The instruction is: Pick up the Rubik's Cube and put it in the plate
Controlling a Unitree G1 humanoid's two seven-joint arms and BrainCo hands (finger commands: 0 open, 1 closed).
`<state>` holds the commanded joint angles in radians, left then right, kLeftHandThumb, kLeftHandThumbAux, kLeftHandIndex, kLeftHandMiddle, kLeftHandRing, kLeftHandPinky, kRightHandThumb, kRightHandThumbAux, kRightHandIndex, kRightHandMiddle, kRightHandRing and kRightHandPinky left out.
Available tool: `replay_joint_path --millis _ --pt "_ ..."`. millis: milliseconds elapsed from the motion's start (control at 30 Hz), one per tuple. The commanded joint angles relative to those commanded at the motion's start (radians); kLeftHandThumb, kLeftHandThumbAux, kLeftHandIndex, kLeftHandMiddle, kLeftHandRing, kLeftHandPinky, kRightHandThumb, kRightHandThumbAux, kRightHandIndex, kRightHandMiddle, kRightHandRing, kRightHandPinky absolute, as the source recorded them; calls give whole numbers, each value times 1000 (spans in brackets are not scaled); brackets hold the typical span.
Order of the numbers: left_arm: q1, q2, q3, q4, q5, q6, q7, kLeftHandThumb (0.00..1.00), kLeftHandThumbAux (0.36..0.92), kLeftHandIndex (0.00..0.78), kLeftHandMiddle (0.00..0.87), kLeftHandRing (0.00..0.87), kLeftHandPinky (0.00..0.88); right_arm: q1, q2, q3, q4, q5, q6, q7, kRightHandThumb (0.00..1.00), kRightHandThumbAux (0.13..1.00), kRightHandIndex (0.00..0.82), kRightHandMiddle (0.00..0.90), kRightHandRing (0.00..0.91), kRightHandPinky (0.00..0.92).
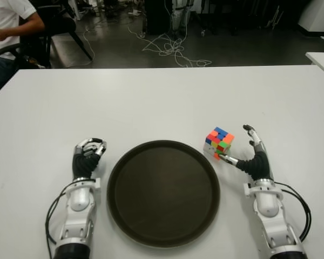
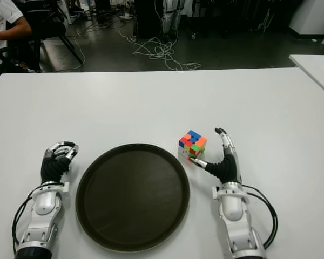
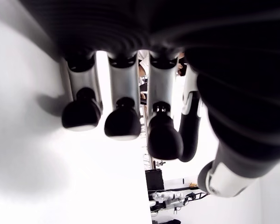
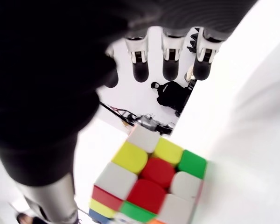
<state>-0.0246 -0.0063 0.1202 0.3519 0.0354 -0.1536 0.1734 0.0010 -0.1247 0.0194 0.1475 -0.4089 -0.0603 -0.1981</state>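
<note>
a white table [image 1: 162,102] seen from the robot's head, with a round dark brown plate [image 1: 163,193] lying empty near the front edge. the rubik's cube [image 1: 220,141] sits on the table just beside the plate's far right rim, not yet lifted. the right hand [image 1: 247,154] is at the cube's right side, fingers spread wide: the thumb tip reaches to the cube's lower near corner, seemingly touching it, while the other fingers stand upright and apart from it, so nothing is gripped. the right wrist view shows the cube close under the palm with fingertips [image 4: 172,68] extended beyond it. the left hand [image 1: 87,158] shows left of the plate, fingers curled in, holding nothing. a seated person [image 1: 8,24] is at the far left behind the table. the step in hand looks like the approach to grasp; next the fingers would need to close round the cube before lifting it left over the plate.
</note>
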Motion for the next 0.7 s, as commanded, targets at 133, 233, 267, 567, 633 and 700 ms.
replay_joint_path --millis 133,233,267,567,633,700 --pt "0 -1 0 -1 -3 0 -2 718 700 445 816 829 821 -23 -25 36 -55 -67 129 45 0 733 0 0 0 0" --pt "-1 -1 -1 0 1 0 1 718 699 445 817 830 820 -41 -43 61 -117 -116 236 96 0 714 0 0 0 0" --pt "-2 0 -2 1 5 -1 3 718 699 446 817 830 820 -50 -50 72 -152 -140 286 124 0 707 0 0 0 0" --pt "-10 -1 -4 21 14 -16 17 718 700 445 818 831 822 -94 -99 169 -301 -305 556 287 0 641 0 0 0 0" --pt "-11 -1 -4 24 13 -19 17 718 700 445 818 831 821 -96 -106 177 -308 -315 574 298 0 632 0 0 0 0" --pt "-10 -1 -6 23 12 -21 15 718 700 445 817 830 821 -102 -117 182 -307 -319 578 309 0 627 0 0 0 0"
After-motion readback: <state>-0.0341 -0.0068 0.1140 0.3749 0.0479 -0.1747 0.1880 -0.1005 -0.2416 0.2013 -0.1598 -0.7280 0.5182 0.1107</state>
